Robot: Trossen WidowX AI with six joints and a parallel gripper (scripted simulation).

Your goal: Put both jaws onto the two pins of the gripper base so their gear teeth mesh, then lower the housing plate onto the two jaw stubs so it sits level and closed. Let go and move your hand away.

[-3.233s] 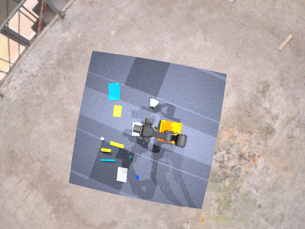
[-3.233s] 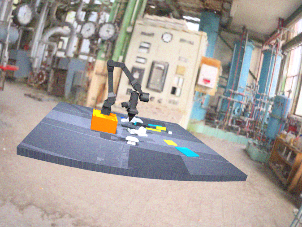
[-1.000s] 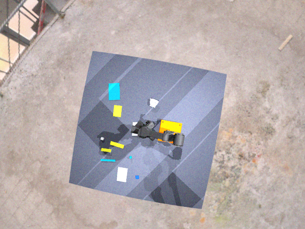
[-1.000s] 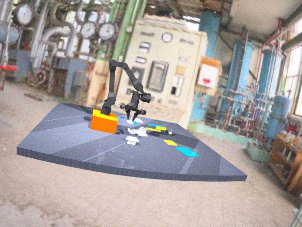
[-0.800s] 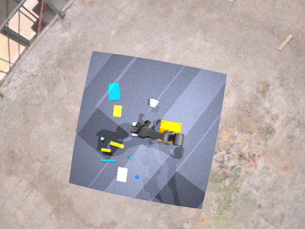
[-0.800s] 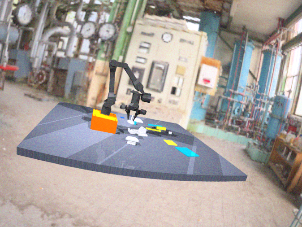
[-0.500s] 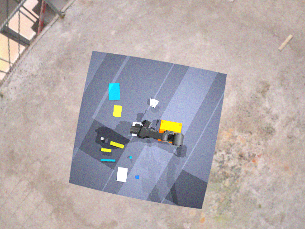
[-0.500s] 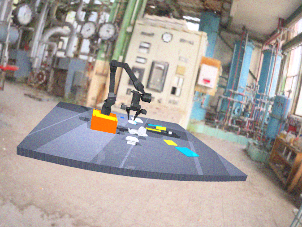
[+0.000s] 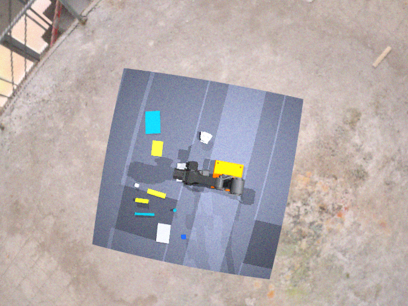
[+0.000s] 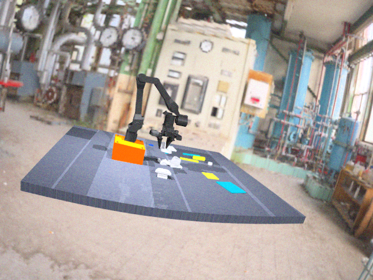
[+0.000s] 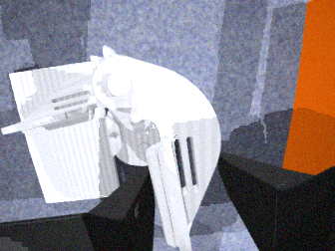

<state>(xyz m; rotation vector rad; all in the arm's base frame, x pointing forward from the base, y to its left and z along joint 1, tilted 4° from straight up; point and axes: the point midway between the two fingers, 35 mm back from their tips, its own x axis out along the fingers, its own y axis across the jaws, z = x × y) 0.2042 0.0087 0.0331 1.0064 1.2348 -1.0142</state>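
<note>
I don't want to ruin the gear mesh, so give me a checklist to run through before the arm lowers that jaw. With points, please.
1. Jaw held: ok, the gripper (image 11: 184,167) is closed on a white curved jaw (image 11: 201,107).
2. Jaw's round end in sight: ok, the wrist view shows it beyond the fingers.
3. Jaw seated on its pin: cannot tell, the overlap hides any pin beneath.
4. Teeth meshed: cannot tell, most of them are hidden or washed out.
5. Housing plate still off: cannot tell which white piece it is, but nothing covers the held jaw from above in the wrist view.
</note>
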